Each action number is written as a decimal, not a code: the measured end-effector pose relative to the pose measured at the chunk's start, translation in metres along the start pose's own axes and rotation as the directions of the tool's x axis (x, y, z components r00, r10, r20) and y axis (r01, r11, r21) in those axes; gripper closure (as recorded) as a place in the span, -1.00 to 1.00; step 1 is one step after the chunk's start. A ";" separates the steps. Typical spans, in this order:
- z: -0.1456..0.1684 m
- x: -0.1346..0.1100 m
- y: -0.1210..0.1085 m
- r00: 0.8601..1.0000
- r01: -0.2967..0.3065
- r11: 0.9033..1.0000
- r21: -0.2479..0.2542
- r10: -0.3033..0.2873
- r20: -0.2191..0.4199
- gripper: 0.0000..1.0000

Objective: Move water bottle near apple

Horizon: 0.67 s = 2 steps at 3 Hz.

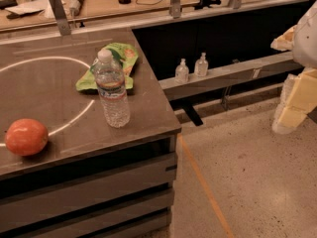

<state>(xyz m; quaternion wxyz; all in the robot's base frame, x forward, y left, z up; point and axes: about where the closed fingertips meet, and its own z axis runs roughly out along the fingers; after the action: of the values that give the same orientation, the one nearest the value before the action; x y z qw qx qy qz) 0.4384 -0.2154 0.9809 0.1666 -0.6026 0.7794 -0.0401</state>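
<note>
The water bottle [112,90] stands on the bench [44,88], well apart from the apple [26,137]. The end effector [296,105] hangs far right, off the bench — wide open.

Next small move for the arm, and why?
Probably swing the gripper left toward the water bottle: the gripper hangs over the floor, right of the table. The bottle stands upright near the table's right edge, in front of the green bag; the apple lies far to its left.
</note>
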 end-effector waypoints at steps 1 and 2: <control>0.000 0.000 0.000 1.000 0.000 1.000 0.000 0.000 0.000 -1.00; -0.001 -0.006 -0.012 0.999 -0.022 0.999 0.032 0.021 0.029 -1.00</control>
<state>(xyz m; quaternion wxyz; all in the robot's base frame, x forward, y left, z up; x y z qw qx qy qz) 0.4507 -0.2134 0.9864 0.1879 -0.5920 0.7825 -0.0424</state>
